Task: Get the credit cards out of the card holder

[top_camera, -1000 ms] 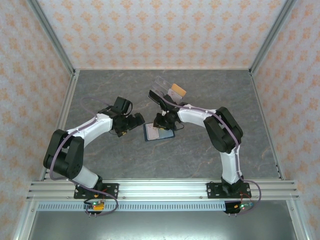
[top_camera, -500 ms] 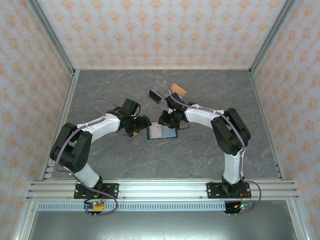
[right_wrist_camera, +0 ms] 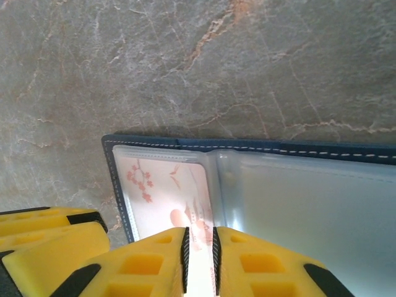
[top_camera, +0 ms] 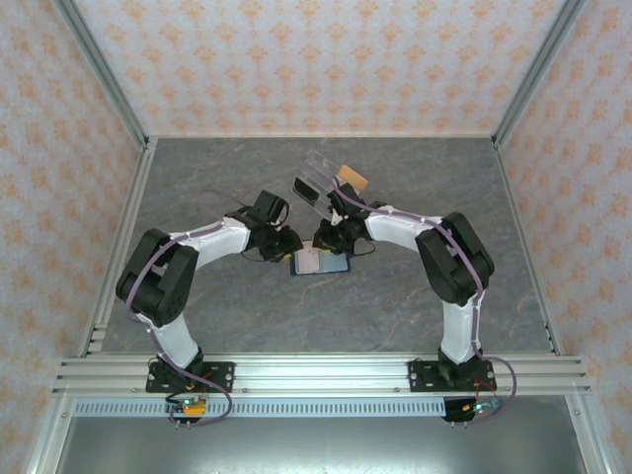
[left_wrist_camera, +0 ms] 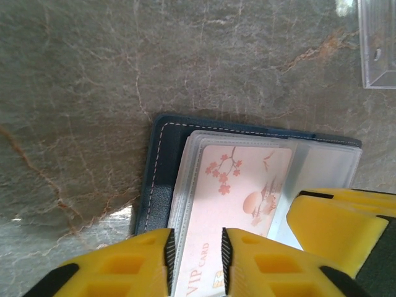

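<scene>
The navy card holder [top_camera: 336,265] lies open near the table's middle, its clear sleeves up [left_wrist_camera: 162,161] [right_wrist_camera: 260,146]. A whitish credit card [left_wrist_camera: 244,179] printed with pink blossoms sits in the left sleeve [right_wrist_camera: 154,185] [top_camera: 310,262]. My left gripper [left_wrist_camera: 197,263] stands over the card's left edge and the sleeve edges, its jaws a narrow gap apart with the flat card showing between them [top_camera: 288,247]. My right gripper [right_wrist_camera: 199,260] is down on the card's spine-side end, jaws almost together with a pale strip of card between them. I cannot tell whether it is pinching the card [top_camera: 324,240].
A clear acrylic box [top_camera: 318,173] [left_wrist_camera: 378,43] stands behind the holder, with an orange-tan card [top_camera: 351,180] beside it and a dark card [top_camera: 305,192] at its near end. Metal frame rails and patterned walls border the grey marbled table [top_camera: 217,296].
My left arm has swung right to the card holder and its jaws have closed from wide to a narrow gap. The right gripper moved slightly toward the holder's spine and narrowed a little.
</scene>
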You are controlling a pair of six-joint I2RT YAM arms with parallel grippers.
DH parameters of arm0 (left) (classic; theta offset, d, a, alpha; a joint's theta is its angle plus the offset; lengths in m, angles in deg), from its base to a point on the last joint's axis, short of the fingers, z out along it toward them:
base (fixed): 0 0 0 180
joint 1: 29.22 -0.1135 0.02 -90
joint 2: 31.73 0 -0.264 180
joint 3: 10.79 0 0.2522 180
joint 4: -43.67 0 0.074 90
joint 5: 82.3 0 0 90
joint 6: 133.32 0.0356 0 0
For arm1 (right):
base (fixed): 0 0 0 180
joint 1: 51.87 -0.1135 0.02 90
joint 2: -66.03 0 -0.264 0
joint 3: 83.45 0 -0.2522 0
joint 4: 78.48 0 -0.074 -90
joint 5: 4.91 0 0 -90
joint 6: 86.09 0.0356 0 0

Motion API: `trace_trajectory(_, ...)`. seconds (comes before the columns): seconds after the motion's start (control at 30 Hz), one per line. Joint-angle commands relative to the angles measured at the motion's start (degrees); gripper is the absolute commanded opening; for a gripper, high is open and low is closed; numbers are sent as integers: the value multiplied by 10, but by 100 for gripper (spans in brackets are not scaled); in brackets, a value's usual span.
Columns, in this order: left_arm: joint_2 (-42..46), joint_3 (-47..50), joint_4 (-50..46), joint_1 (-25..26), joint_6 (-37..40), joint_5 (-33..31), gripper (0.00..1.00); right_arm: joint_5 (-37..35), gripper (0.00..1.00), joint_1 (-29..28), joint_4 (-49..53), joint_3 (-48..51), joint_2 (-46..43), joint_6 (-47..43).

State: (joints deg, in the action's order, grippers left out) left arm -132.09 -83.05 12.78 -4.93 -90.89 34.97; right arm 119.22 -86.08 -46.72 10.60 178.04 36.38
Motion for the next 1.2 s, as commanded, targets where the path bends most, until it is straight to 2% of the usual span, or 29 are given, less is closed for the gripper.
trace_trajectory(0.0, -11, -15, 5, 5, 3, 13, 25, 0, 19, 4, 12, -1, 12, -10)
trace_trajectory(0.2, -18, -22, 8, 9, 7, 22, 18, 0, 17, 5, 12, 2, 18, -12)
trace_trajectory(0.47, -31, -26, 8, 12, 0, 20, 17, 21, 16, 6, 1, 3, 25, -16)
trace_trajectory(0.6, -35, -27, -12, 12, 2, -5, 16, 26, 17, 5, -3, 5, 25, -20)
trace_trajectory(0.83, -44, -22, -19, 12, 7, -13, 16, 25, 18, 7, -20, 19, -4, -26)
trace_trajectory(1.17, -60, -22, -4, 12, 9, 11, 13, 66, 18, 7, -24, 18, 13, -42)
